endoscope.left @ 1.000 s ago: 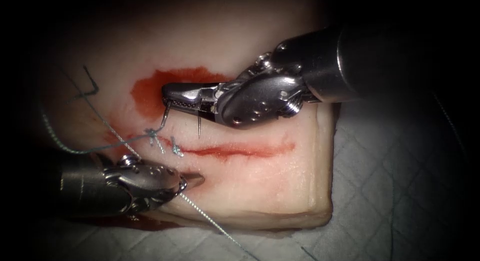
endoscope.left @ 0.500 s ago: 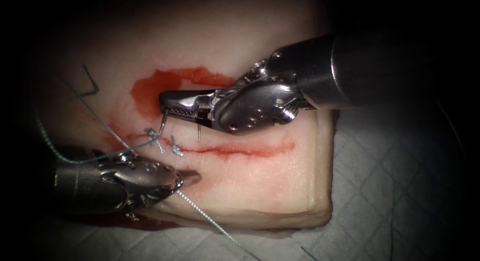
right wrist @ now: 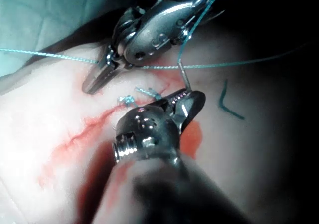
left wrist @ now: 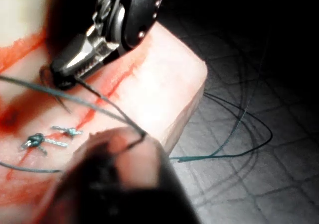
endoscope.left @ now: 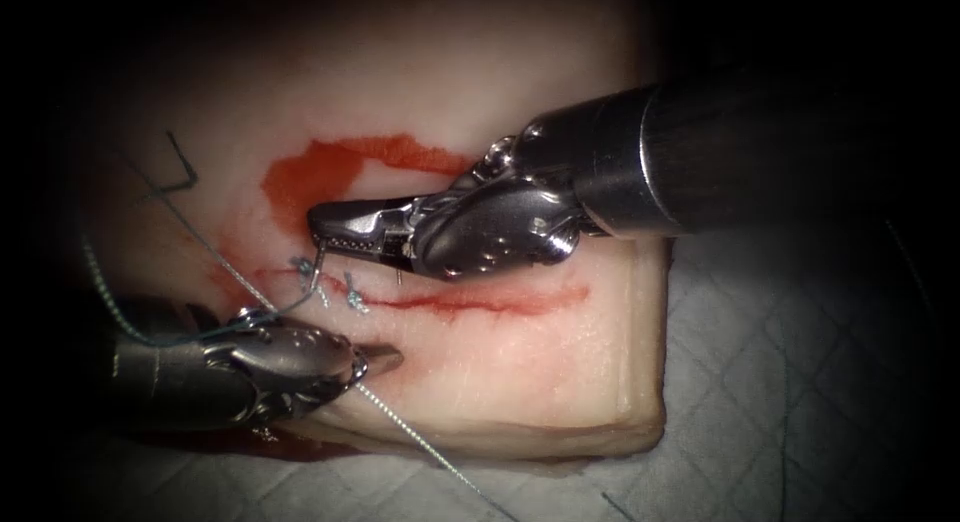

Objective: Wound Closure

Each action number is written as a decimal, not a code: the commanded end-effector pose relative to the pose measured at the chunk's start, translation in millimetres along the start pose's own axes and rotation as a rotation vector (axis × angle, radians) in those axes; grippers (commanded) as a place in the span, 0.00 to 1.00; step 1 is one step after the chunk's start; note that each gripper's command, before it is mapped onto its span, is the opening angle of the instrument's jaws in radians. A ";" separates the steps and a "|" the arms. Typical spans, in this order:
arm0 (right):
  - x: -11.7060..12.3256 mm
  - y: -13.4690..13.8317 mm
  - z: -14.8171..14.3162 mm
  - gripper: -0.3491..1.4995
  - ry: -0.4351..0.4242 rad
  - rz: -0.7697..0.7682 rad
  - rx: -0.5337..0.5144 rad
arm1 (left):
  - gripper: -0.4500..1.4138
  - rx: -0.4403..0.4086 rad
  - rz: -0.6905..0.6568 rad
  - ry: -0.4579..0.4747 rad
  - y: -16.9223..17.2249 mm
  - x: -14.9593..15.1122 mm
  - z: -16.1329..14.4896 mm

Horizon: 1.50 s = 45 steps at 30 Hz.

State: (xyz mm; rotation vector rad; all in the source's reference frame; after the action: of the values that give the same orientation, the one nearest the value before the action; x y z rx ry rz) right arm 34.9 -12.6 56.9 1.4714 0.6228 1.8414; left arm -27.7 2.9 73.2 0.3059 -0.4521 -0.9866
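My right tool (endoscope.left: 318, 222) reaches in over the tissue (endoscope.left: 520, 382) with its jaws shut on the curved needle (endoscope.left: 322, 254) at mid-curve. Both needle ends point down, just above the left part of the cut (endoscope.left: 480, 302); the needle is not in the tissue. The needle (right wrist: 183, 77) carries the teal thread (right wrist: 209, 64). My left tool (endoscope.left: 388, 359) lies low at the cut's left end, jaws shut on the thread (endoscope.left: 420, 437), which runs diagonally through it. Two knotted stitches (endoscope.left: 352, 300) sit on the cut beside the needle.
Red fluid (endoscope.left: 300, 182) pools on the tissue behind the right tool's jaws. A bent cut end of thread (endoscope.left: 180, 172) lies at the far left. Quilted grey cloth (endoscope.left: 800, 362) surrounds the block, with loose thread loops (left wrist: 239, 134) on it past the tissue's edge.
The right tool has moved left and down with the needle, bringing both needle ends closer to the cut and the stitches. The left tool has barely shifted.
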 end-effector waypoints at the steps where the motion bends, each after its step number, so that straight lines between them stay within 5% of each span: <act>1: 0.3 -0.1 0.8 0.00 0.000 0.018 0.014 | 0.00 0.002 0.003 0.012 -0.2 0.2 0.9; 45: 1.2 -0.3 0.0 0.00 0.012 0.615 0.187 | 0.00 -0.024 0.030 0.085 0.0 1.6 2.0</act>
State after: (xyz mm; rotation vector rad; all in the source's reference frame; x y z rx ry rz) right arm 33.9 -11.8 57.1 1.9293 0.3704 2.2993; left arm -27.4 1.6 74.8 0.3191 -0.3665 -0.9449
